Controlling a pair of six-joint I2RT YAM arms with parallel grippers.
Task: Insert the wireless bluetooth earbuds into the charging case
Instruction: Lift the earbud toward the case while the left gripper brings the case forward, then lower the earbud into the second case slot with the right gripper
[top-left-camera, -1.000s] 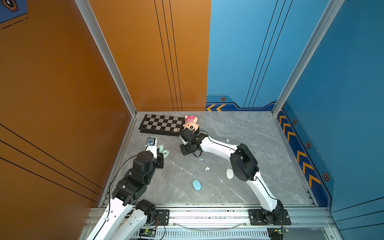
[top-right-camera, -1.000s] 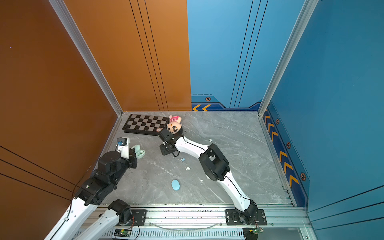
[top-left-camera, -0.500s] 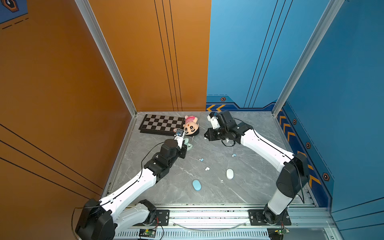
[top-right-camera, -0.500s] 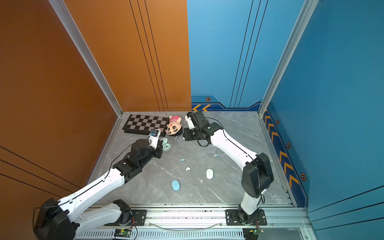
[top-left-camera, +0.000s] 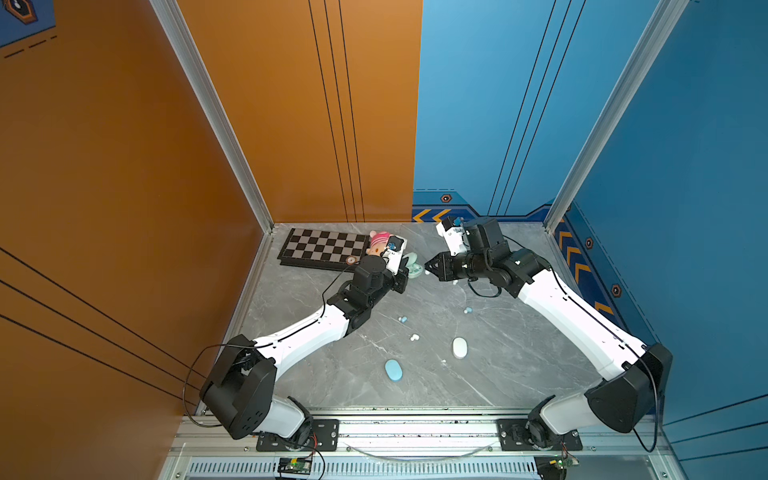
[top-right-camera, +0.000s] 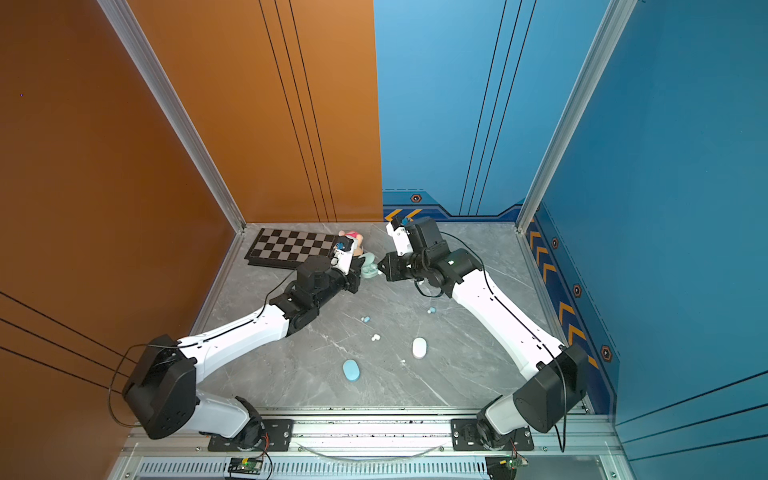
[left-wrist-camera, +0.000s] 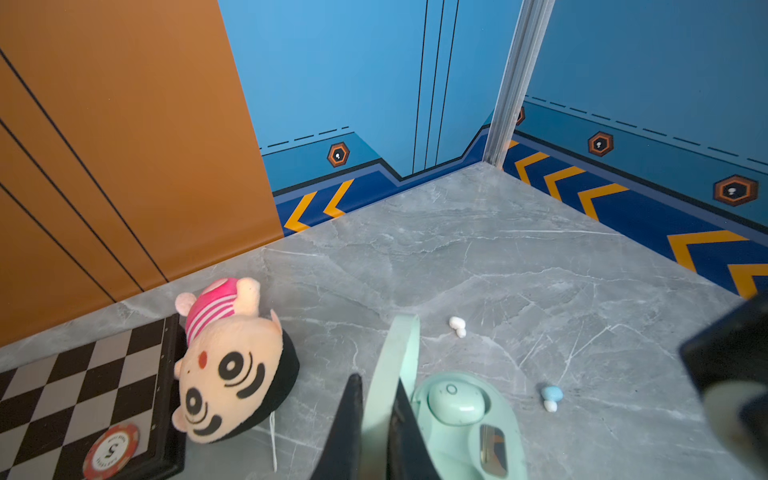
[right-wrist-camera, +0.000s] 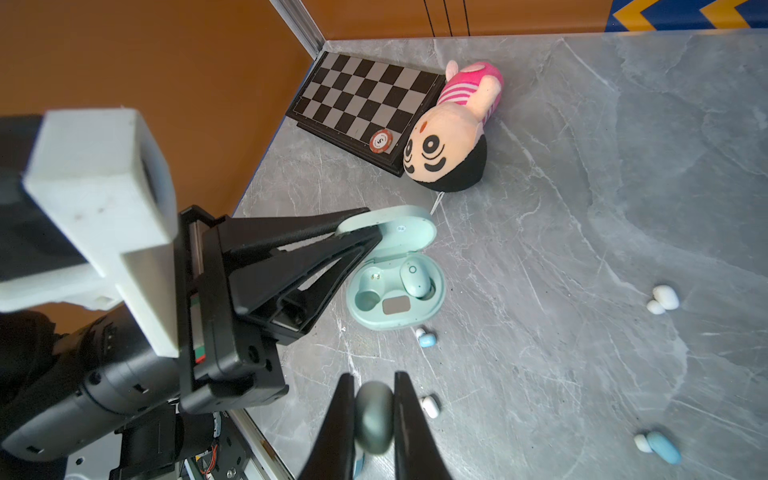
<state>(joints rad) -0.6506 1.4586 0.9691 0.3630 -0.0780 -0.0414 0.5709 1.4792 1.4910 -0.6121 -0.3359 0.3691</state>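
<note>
Pinching a mint earbud (right-wrist-camera: 373, 419) between its nearly closed fingers, the right pincer (right-wrist-camera: 374, 380) has swung in over the last second and now has the open charging case (right-wrist-camera: 395, 316) just ahead of its tips, with the empty socket (right-wrist-camera: 366, 300) right beside an already seated bud (right-wrist-camera: 415, 280). The left pincer (left-wrist-camera: 377, 380) has reached out too and is clamped tight on the raised lid (right-wrist-camera: 399, 228), so I'd guess the case is steadied and the drop-in comes next. A loose blue bud (right-wrist-camera: 427, 340) and a white bud (right-wrist-camera: 430, 406) lie on the table below the right pincer and the case.
</note>
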